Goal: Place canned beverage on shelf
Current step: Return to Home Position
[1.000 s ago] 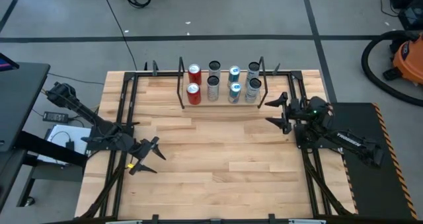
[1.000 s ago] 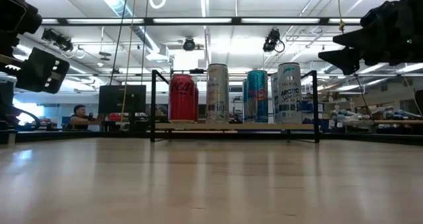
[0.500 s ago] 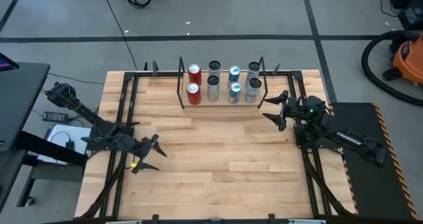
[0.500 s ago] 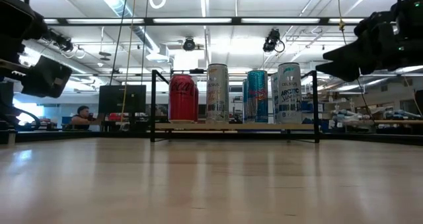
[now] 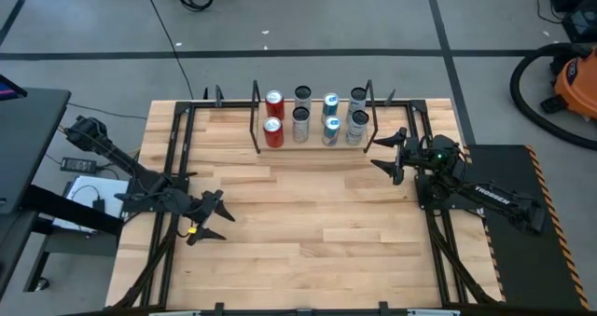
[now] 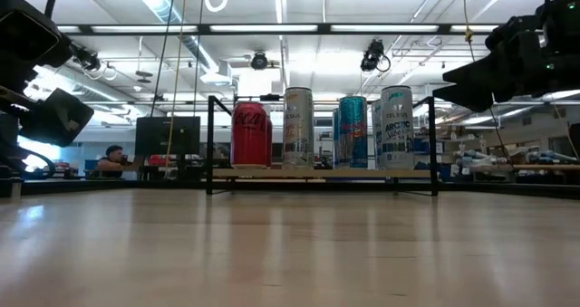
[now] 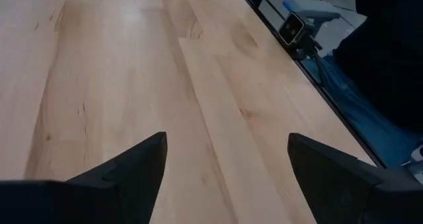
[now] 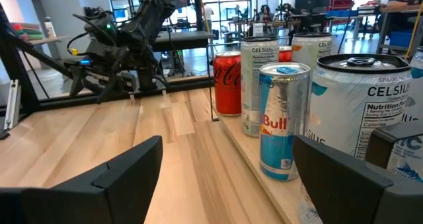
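The shelf [image 5: 312,144], a low black rod rack with a light wood board, stands at the table's far middle and holds several cans: two red ones [image 5: 273,132] at its left, silver and blue ones [image 5: 330,130] to the right. They show in the low view [image 6: 299,128] and the right wrist view [image 8: 284,118]. My right gripper [image 5: 386,154] is open and empty just right of the shelf. My left gripper [image 5: 215,219] is open and empty over the table's left part.
Black tube rails [image 5: 177,167] run along the table's left and right sides. Bare wood [image 5: 317,223] spreads between the arms and the near edge. A person [image 6: 111,158] sits far behind the table.
My right gripper has moved a little toward the shelf and the far edge. My left gripper has shifted slightly.
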`<state>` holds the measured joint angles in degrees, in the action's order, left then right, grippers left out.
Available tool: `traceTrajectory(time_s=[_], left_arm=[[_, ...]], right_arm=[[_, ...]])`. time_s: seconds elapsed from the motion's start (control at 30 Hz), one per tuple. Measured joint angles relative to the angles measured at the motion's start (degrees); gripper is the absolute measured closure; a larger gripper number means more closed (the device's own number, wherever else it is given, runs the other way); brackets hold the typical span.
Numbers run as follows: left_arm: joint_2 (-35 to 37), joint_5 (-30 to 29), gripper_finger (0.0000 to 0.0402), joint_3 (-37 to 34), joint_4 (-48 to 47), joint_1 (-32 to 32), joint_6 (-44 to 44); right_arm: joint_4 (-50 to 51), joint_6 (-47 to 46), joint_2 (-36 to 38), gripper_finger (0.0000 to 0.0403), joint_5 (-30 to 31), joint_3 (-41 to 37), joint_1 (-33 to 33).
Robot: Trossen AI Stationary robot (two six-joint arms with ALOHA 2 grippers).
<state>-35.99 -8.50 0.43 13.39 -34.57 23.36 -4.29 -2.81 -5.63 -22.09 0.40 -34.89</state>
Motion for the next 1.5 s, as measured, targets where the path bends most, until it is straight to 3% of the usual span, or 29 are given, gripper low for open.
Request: traceTrajectory(time_s=[0.2,0.43,1.03,1.5], left_arm=[[1.01,-0.02,0.0086,0.0,-0.24,0.0,0.0],[7.48,-0.01,0.0086,0.0,-0.16,0.42,0.0],[23.46,-0.06,0.0086,-0.02,-0.26,17.37,0.0],[34.51,-0.06,0.0086,-0.04,-0.21,22.03,-0.03]], right_arm=[[-0.04,0.0,0.0,0.0057,-0.02,0.0,0.01],[-0.15,0.0,0.0,0.0057,0.0,0.0,0.75],[-0.11,0.0,0.02,0.0057,-0.09,0.0,25.94],[-0.71,-0.01,5.54,0.0057,-0.15,0.02,28.89]])
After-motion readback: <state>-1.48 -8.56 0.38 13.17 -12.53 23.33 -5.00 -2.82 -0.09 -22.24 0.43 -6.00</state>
